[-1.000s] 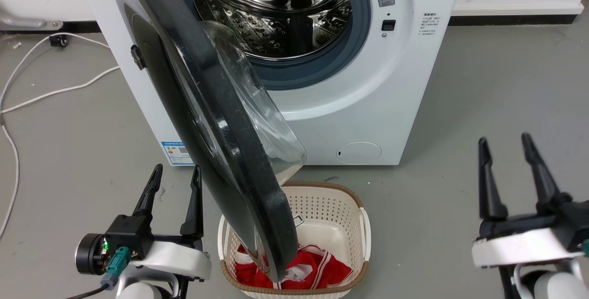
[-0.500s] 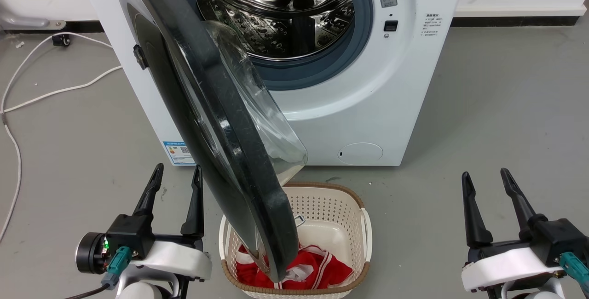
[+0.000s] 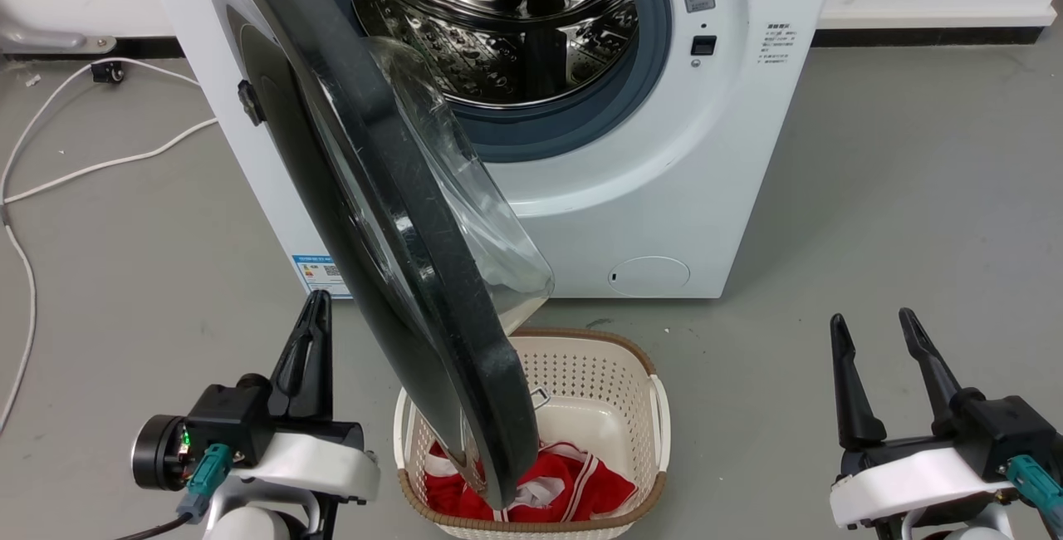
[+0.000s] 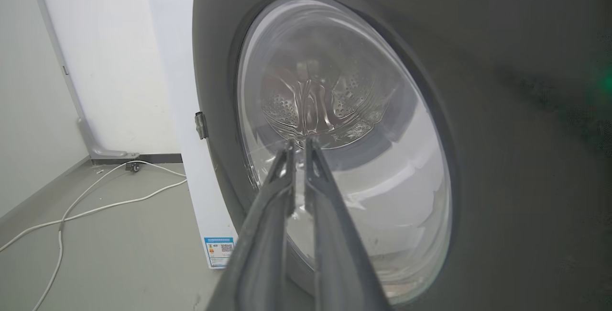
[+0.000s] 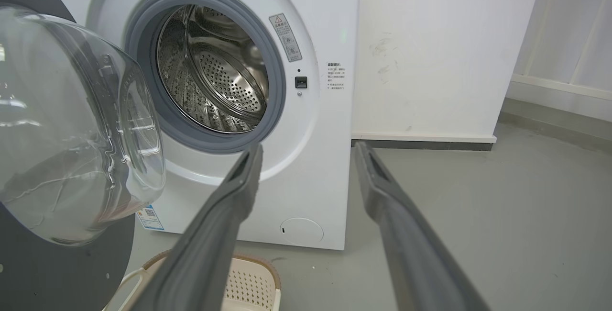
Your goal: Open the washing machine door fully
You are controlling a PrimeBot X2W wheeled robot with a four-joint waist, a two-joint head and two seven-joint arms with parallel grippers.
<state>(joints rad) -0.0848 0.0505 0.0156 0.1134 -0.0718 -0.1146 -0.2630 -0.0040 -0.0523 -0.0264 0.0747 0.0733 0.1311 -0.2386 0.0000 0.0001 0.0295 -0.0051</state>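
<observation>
The white washing machine (image 3: 664, 191) stands ahead with its steel drum exposed. The washing machine door (image 3: 390, 216) hangs swung out from its left hinge, edge-on to the head view, its clear glass bowl (image 3: 482, 224) facing right. My left gripper (image 3: 318, 301) is low on the door's outer side, apart from it, shut with nothing held. In the left wrist view its fingers (image 4: 300, 142) point at the door (image 4: 502, 110) and its window. My right gripper (image 3: 869, 317) hovers open at lower right, far from the door; its fingers (image 5: 308, 147) frame only the machine's front.
A cream perforated basket (image 3: 614, 374) with red cloth (image 3: 581, 482) sits on the floor under the door's lower edge. White cables (image 3: 83, 166) trail over the grey floor at left. A white wall runs behind the machine.
My left gripper's fingers have come together from open to shut. The right gripper dropped lower a second ago and has since held still. The door's angle is unchanged.
</observation>
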